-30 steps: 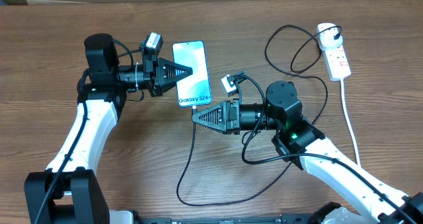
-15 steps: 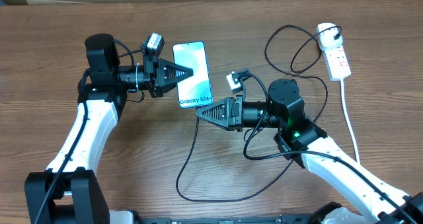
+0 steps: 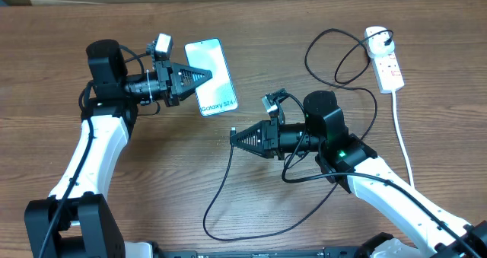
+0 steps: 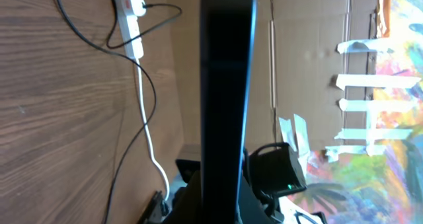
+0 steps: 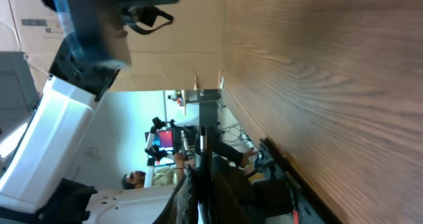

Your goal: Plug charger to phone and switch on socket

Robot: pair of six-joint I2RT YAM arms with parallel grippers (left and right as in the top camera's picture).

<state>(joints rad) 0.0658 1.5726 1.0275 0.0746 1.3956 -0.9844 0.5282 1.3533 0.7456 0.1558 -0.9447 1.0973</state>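
left pincer point(image 3: 207, 74) held phone point(image 3: 219, 94) tight | right pincer point(image 3: 234, 138) pinched charger point(image 3: 227, 167) tip near phone, not touching | socket point(image 3: 386, 62) lay far from phone

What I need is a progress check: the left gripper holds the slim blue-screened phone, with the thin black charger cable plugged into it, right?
Not plugged in. The overhead view shows the thin black charger cable's tip at the right gripper, apart from the slim blue-screened phone. The left gripper does hold it.
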